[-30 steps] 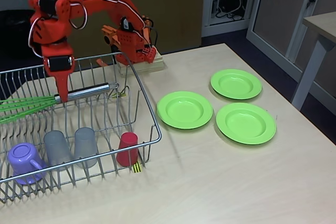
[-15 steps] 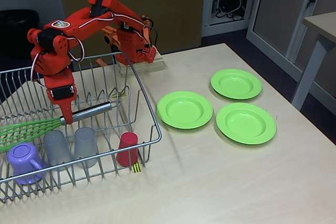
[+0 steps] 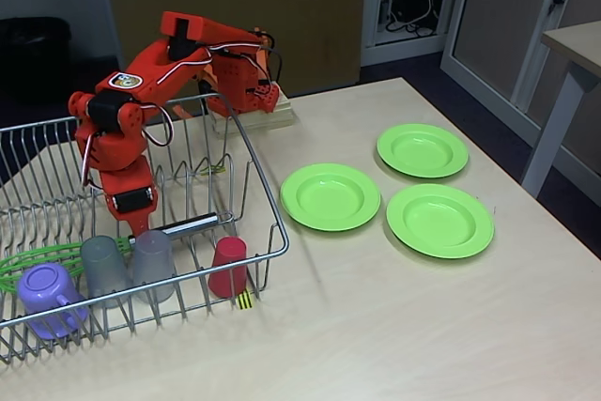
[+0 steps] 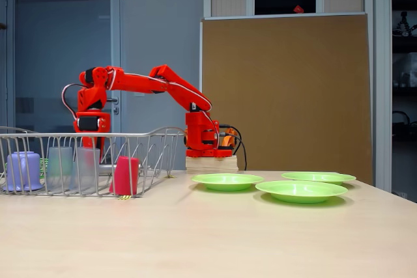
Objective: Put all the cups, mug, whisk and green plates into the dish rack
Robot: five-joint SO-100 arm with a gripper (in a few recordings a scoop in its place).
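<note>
Now the end effector (image 3: pixel 141 224) has come down into the dish rack (image 3: pixel 268 196), carrying the whisk (image 3: pixel 183 226) from well above the wires to a low place just behind the row of cups; its fingers are closed on the silver handle, and the green loops (image 3: pixel 38 258) lie flat toward the left end of the rack, behind the mug (image 3: pixel 47 296). I judge the whisk to be as good as placed, with only the letting go left for this item. The two grey cups (image 3: pixel 103 268) and the red cup (image 3: pixel 227 266) stand along the front of the rack with the mug at the left end, so what remains of the task is the three green plates (image 3: pixel 331 195), which lie flat on the table (image 3: pixel 394 326) to the right of the rack, near one another but apart, and well clear of the arm. Room inside the rack is tight: the end effector sits just behind the grey cups, with upright prongs around it and the rack's right wall near the handle's free end, so a straight lift looks like the safe way out. In the side-on fixed view the arm (image 4: pixel 150 83) reaches over the rack's rim (image 4: pixel 163 131), and the table near the plates is open.
</note>
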